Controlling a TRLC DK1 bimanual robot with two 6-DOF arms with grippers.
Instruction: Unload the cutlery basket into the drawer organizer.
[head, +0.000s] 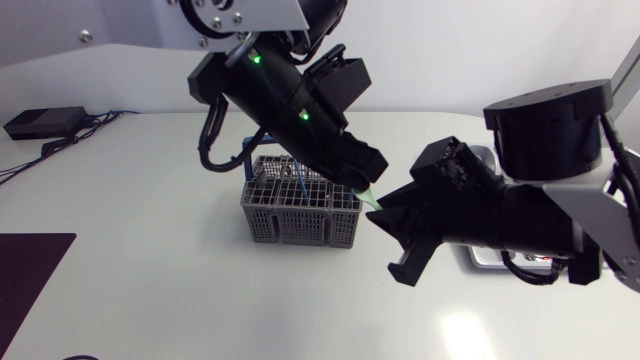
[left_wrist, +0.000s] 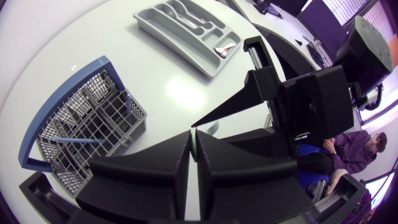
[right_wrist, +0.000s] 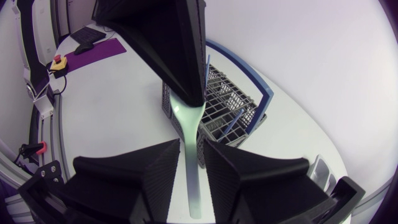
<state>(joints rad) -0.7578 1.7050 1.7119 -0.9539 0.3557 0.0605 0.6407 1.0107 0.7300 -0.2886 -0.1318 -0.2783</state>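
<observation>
White tabletop (head: 150, 280), both arms meeting over the middle of it. The left pincer (left_wrist: 193, 134) is clamped down narrow on a pale green utensil (right_wrist: 189, 134) and holds it in the air just past the near corner of the cutlery basket (head: 300, 215). The free end of the utensil runs down between the fingers of the right pincer (head: 388, 245). That one is only slightly open in the head view, and I honestly can't tell if either finger touches the green piece.

The basket is grey wire-mesh plastic with a blue handle, standing upright right under the left arm. A blue-handled piece (left_wrist: 78, 140) is lying tilted in one of its compartments.

The drawer organizer (left_wrist: 186, 31) is a grey tray well apart from the basket, with something shiny in its end compartment.
</observation>
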